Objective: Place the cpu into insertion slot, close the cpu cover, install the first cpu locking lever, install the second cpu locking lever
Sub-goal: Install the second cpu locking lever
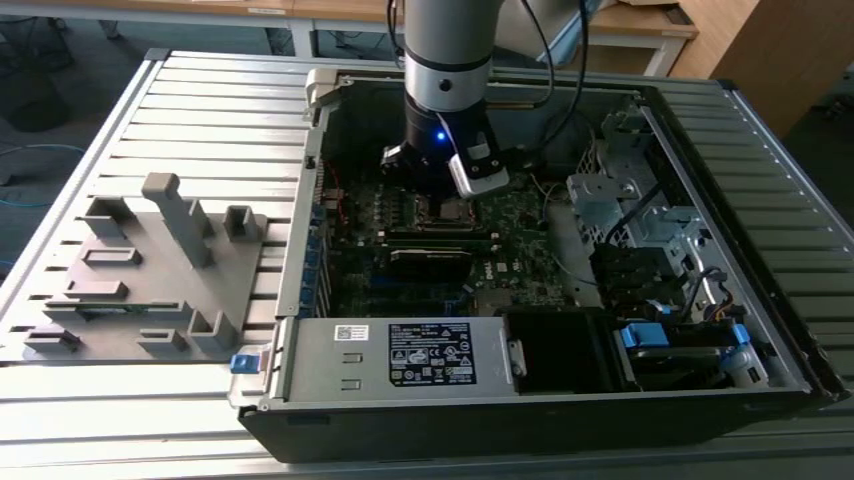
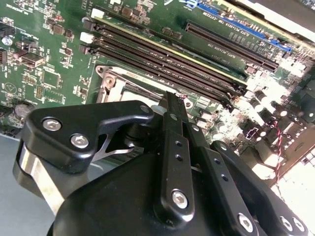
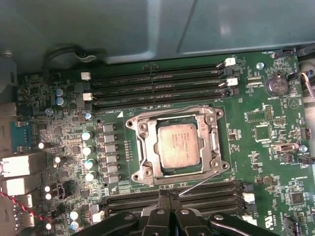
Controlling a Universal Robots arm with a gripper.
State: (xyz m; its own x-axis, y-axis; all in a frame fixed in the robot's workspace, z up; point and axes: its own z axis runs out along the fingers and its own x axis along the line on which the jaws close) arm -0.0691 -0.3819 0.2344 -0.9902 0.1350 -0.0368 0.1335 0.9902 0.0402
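Already seated: the cpu [image 3: 178, 145] lies flat in its socket near the middle of the motherboard [image 3: 275, 147], and the cpu cover [image 3: 145, 147] is down around it.

Judging from the first wrist view, the silver frame sits closed over the chip's edges, so placing and covering look done. A thin wire lever [image 3: 206, 178] runs slanting from the socket's corner toward the memory slots [image 3: 162, 78], apparently not latched, so the locking levers seem to be what is left; I cannot tell the other lever's state. The gripper [image 3: 168, 196] has its fingertips pressed together, holding nothing, poised just beside the socket's edge next to the nearer memory slots, close to that loose lever.
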